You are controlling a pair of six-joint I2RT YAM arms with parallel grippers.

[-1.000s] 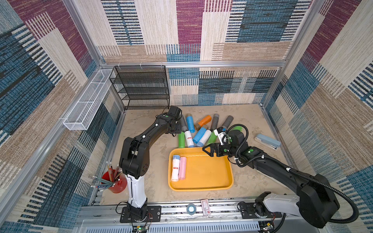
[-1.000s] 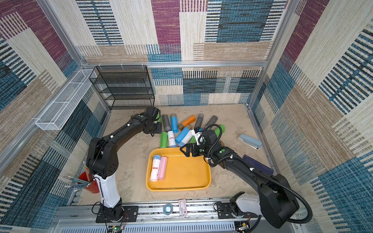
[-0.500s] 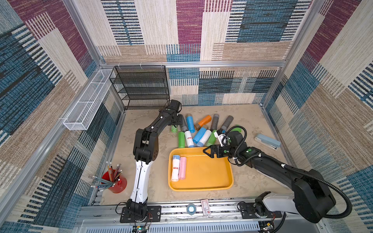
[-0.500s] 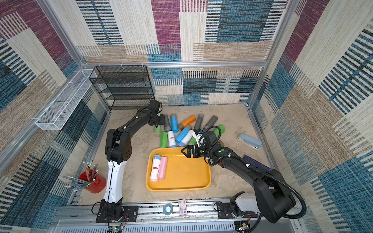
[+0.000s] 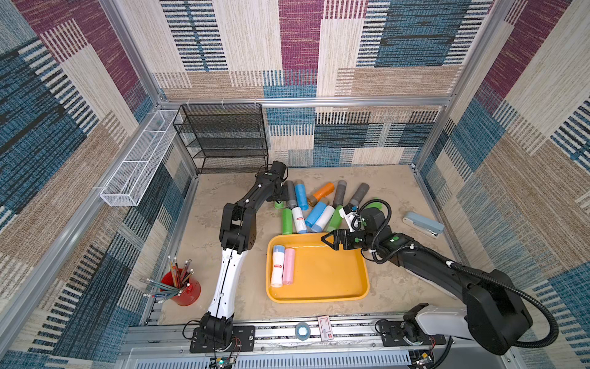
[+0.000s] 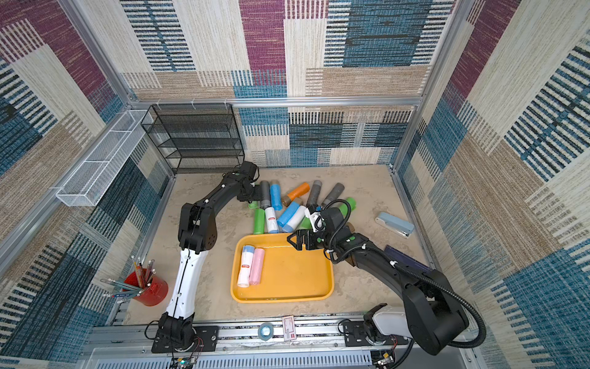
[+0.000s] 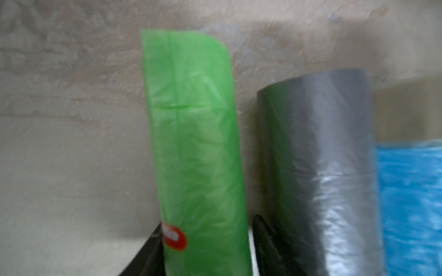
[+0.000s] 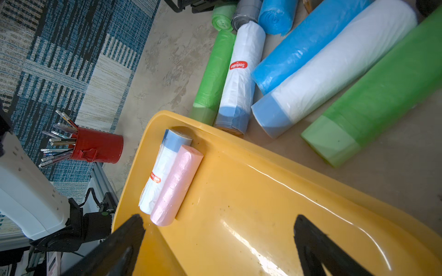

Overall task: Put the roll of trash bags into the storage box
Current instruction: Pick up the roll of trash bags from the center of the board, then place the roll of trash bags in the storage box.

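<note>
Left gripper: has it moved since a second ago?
Yes. The left gripper has shifted toward the black mesh rack, away from the storage box.

A black mesh shelf rack (image 5: 223, 140) stands at the back of the beige tabletop (image 5: 392, 182), and a long white wire-mesh basket (image 5: 140, 159) hangs just beside it. A red cylindrical cup (image 5: 188, 292) crammed with pencils and pens sits near the front corner on that side. A pale blue-grey stapler (image 5: 423, 223) lies well apart on the opposite side. A small roll of tape (image 5: 301, 330) and a white card with red print (image 5: 324, 327) rest side by side on the front metal rail (image 5: 351, 332).
</note>
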